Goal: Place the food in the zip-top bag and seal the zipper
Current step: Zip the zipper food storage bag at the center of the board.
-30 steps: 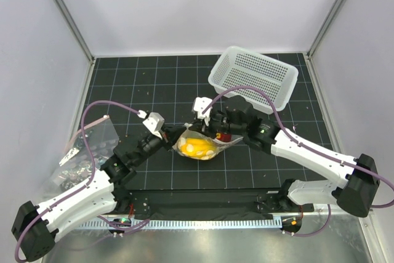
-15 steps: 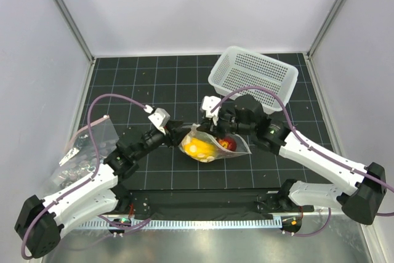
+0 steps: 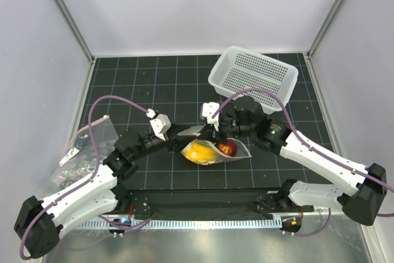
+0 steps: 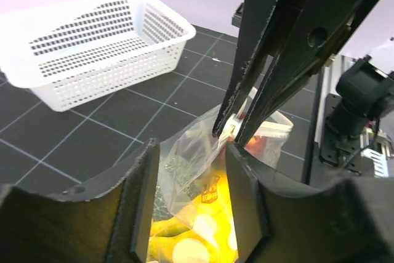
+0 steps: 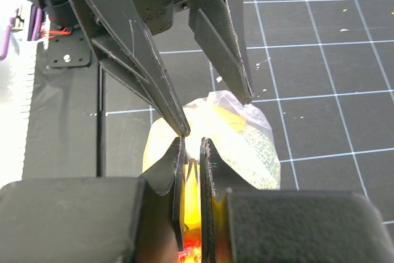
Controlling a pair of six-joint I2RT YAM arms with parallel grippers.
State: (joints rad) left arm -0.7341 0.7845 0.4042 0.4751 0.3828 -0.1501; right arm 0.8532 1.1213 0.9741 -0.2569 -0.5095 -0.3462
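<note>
Both grippers meet at the zip-top bag [image 3: 217,152]: the right gripper [image 5: 192,143] pinches its top edge, and the left gripper [image 4: 189,149] stands unclenched, straddling the bag. Banana [image 3: 200,150], melon [image 5: 246,152] and dark-red fruit [image 3: 228,147] lie inside, beneath the fingertips.

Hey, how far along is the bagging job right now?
Done: banana, red fruit and melon are inside the bag. In hand: the right hand pinches the bag's mouth edge; the left hand stands open around it. Left: pressing the zipper shut; whether any is sealed can't be told.
</note>
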